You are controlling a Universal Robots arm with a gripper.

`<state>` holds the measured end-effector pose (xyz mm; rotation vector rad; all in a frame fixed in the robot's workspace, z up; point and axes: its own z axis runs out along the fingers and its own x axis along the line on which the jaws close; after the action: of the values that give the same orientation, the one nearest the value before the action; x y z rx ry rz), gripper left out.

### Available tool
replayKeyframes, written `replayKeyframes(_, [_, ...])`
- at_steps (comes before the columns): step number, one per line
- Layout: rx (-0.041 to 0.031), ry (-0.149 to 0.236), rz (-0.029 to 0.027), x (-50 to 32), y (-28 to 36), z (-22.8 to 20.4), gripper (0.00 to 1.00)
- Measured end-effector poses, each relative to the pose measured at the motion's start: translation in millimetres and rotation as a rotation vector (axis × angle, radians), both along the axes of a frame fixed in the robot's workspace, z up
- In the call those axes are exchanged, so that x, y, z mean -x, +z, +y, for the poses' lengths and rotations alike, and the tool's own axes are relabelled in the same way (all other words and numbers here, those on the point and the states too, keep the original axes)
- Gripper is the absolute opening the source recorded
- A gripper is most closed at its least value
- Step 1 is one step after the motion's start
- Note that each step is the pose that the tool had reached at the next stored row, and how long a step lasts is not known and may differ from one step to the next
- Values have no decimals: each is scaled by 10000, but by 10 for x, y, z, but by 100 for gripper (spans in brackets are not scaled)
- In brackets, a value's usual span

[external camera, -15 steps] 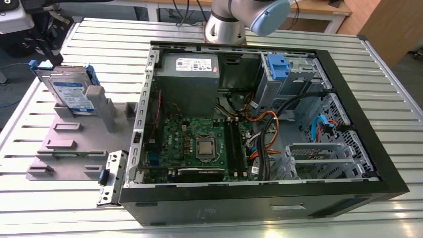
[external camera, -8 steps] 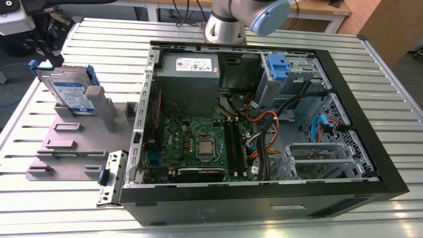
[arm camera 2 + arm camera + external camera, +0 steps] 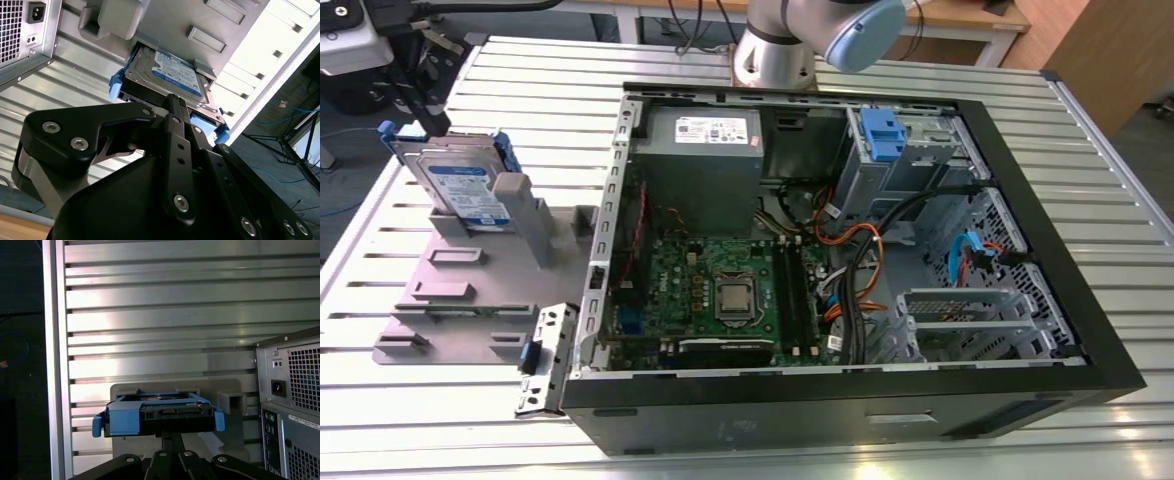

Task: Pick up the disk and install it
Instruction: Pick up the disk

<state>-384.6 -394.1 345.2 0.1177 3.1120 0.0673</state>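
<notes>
The disk (image 3: 460, 185) stands on edge in a slot at the far end of a grey holder (image 3: 480, 270). The holder lies on the slatted metal surface (image 3: 427, 420), along its edge at the exterior view's left and towards the far corner, just beside the open computer case (image 3: 854, 400). The labelled face of the disk leans slightly back, and a blue bracket (image 3: 125, 420) wraps its edges. The upper part stands clear above the slot.

The disk looks like a stiff, dense metal slab, probably heavy for its size. Its smooth faces could slide under a weak grip, and a knock or a drop would likely harm it. The plastic bracket seems the softer part, and its end tabs would probably flex if squeezed. The sounder hold is likely across the two flat faces near the middle of the exposed upper edge, square to the slab so it lifts straight out of the slot without binding.

The tool (image 3: 424, 115) is right at that upper edge. In the second wrist view its black linkage (image 3: 175, 107) runs up to the rim of the disk and appears to touch it beside the bracket. The tool's fingers are drawn together, not spread around the slab, but I cannot tell whether they are pinching it. The disk sits seated in the holder, not lifted.
</notes>
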Motion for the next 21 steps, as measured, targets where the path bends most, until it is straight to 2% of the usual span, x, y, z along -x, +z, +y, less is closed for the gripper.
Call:
replayKeyframes(10, [0,7,0,0,-1,0,11])
replayKeyframes(18, [0,448,0,0,-1,0,11])
replayKeyframes(21, [0,491,0,0,-1,0,11])
